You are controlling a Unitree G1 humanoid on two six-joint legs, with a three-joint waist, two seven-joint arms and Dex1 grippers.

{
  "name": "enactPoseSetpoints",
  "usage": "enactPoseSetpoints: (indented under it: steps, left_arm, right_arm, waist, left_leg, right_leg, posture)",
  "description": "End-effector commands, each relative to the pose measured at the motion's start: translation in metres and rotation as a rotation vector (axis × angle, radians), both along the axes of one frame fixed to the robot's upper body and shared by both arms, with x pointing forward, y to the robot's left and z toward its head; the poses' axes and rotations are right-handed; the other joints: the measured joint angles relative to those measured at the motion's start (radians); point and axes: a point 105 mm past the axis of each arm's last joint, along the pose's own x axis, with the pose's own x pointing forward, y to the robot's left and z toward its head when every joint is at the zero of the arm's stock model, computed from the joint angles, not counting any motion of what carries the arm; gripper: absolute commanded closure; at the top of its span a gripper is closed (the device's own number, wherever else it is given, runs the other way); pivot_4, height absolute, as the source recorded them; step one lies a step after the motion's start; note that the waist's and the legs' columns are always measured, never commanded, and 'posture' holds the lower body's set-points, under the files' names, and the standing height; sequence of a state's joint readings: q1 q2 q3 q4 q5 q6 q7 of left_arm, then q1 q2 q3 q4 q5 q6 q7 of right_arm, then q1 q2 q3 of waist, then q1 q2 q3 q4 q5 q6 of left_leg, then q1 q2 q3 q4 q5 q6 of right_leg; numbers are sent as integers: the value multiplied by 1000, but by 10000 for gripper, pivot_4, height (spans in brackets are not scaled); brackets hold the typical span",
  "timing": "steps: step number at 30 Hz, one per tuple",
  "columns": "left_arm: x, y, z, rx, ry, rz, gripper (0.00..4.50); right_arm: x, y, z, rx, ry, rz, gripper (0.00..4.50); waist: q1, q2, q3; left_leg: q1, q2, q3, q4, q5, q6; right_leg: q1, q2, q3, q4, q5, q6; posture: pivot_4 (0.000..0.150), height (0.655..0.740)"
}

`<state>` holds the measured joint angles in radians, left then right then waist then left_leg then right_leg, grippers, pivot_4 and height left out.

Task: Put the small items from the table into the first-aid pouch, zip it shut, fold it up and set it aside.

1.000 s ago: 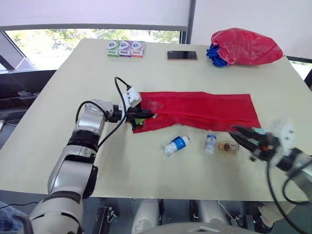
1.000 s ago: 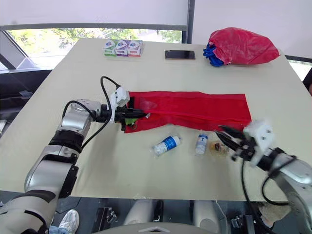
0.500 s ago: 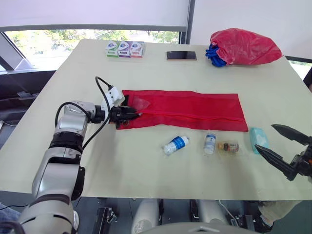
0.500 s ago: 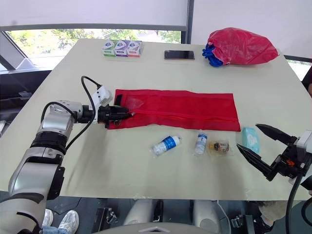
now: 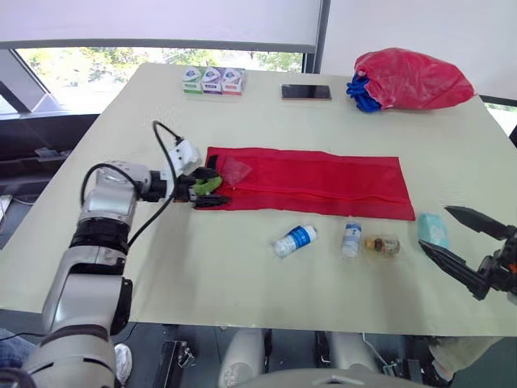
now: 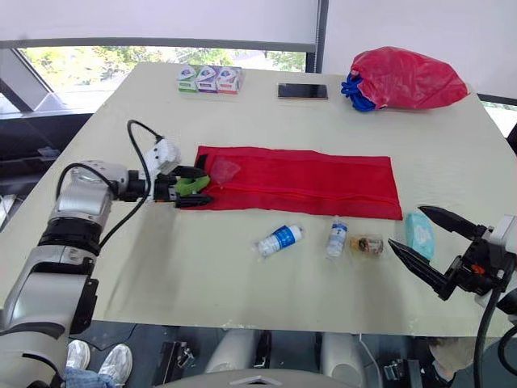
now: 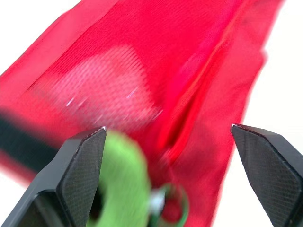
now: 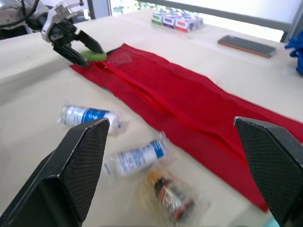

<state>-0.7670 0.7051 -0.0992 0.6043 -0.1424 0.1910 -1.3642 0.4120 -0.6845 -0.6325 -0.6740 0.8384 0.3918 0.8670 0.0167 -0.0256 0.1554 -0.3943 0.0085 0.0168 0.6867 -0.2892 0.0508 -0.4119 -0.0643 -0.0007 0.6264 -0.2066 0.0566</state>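
The red mesh pouch (image 5: 315, 182) lies flat and stretched out across the middle of the table. My left gripper (image 5: 212, 189) is at its left end, fingers open, with the pouch's green tab (image 7: 120, 189) lying between them. In front of the pouch lie a blue-labelled bottle (image 5: 295, 239), a smaller bottle (image 5: 350, 238), a wrapped brown vial (image 5: 380, 244) and a teal packet (image 5: 433, 229). My right gripper (image 6: 405, 225) hovers open near the table's front right, beside the teal packet, holding nothing.
At the back of the table stand three small boxes (image 5: 212, 81), a phone (image 5: 306, 92) and a stuffed red bag with blue fabric (image 5: 408, 77). The table's front edge (image 5: 242, 325) runs well below the small items.
My left gripper dragged the pouch's end leftward, then opened. My right gripper drew back to the right from the vial and opened; the teal packet now lies on the table.
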Motion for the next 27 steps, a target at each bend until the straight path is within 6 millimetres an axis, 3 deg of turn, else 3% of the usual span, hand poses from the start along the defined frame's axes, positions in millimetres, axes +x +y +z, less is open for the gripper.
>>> enactPoseSetpoints:
  steps: [1, 8, 16, 19, 25, 27]
  left_arm:
    - [0, -27, 13, 1, -67, -90, 481]
    - [27, -83, 0, 80, -180, -143, 481]
    - [43, -108, -12, 115, -207, -159, 481]
    - [45, -110, -16, 146, -221, -170, 8489]
    - [45, -116, -13, 115, -227, -184, 37922]
    - [42, -119, -12, 92, -208, -209, 43679]
  right_arm:
    - [-2, 11, 9, -13, -34, 40, 0]
    - [4, 28, 12, 3, -56, 71, 0]
    - [7, 31, 15, 4, -75, 55, 0]
    - [6, 31, 14, 1, -78, 43, 0]
    - [5, 31, 12, 3, -80, 27, 0]
    - [5, 32, 12, 4, -80, 27, 0]
  waist:
    - [1, 0, 0]
    - [-1, 0, 0]
    - [-3, -1, 0]
    - [-1, -1, 0]
    - [-2, -1, 0]
    - [-2, -1, 0]
  left_leg:
    - [0, 0, 0, 0, 0, 0]
    - [0, -3, -1, 1, 0, 0]
    - [-1, -4, -1, 0, 0, 0]
    - [-1, -4, -1, 0, 0, 0]
    - [-1, -3, -1, 1, 0, 0]
    - [-1, -3, -1, 1, 0, 0]
  right_leg:
    - [0, 0, 0, 0, 0, 0]
    - [0, 1, 0, 0, 0, 0]
    - [0, 1, 0, 0, 0, 0]
    - [0, 1, 0, 0, 0, 0]
    - [0, 1, 0, 0, 0, 0]
    - [0, 1, 0, 0, 0, 0]
  posture:
    - [1500, 7400]
    - [1500, 7400]
    - [1500, 7400]
    - [1500, 7400]
    - [1500, 7400]
    - [1500, 7400]
